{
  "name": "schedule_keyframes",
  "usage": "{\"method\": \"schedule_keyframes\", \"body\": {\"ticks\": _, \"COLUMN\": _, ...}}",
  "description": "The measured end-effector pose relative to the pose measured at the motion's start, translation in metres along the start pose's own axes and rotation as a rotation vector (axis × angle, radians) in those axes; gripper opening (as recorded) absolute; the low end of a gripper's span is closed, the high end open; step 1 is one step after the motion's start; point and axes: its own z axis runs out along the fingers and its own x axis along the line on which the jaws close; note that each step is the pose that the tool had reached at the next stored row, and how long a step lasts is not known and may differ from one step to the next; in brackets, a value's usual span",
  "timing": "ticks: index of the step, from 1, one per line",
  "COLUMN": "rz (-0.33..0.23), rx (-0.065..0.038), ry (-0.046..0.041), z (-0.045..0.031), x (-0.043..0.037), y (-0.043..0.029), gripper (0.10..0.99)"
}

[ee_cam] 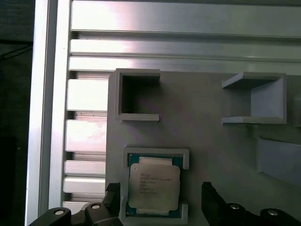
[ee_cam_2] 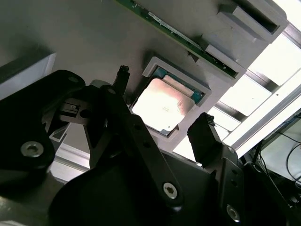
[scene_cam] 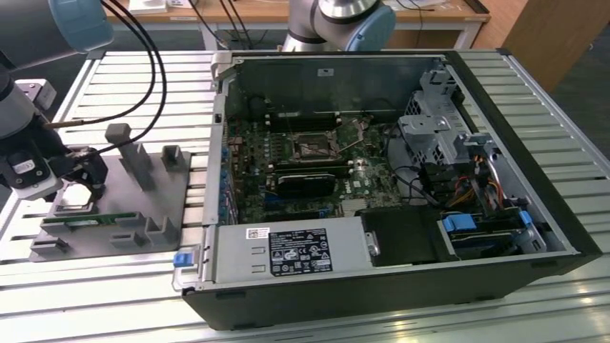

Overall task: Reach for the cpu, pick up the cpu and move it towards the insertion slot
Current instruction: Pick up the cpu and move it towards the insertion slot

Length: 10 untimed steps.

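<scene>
We see the fingers (ee_cam: 209,197) spread, one on each side of the cpu (ee_cam: 154,188), not yet gripped; a recess of the grey fixture (ee_cam: 202,132) holds it square between them.

Slatted alu. table (scene_cam: 96,293): grey fixture (scene_cam: 174,204) lies on it at the exterior view's left; open PC case (scene_cam: 286,300) sits just beside, to the right.

Exterior view looks down from well back; both wrist views sit close overhead — sharing the cpu (ee_cam_2: 162,106) (ee_cam: 154,188).
</scene>
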Motion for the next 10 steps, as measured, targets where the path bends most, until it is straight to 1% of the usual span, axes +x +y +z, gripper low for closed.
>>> {"method": "schedule_keyframes", "body": {"ticks": 9, "rz": 0.005, "rx": 0.000, "ry": 0.0000, "z": 0.0065, "x": 0.0007, "y": 0.0016, "gripper": 0.780}}
{"method": "schedule_keyframes", "body": {"ticks": 10, "rz": 0.005, "rx": 0.000, "ry": 0.0001, "z": 0.0070, "x": 0.0011, "y": 0.0016, "gripper": 0.765}}
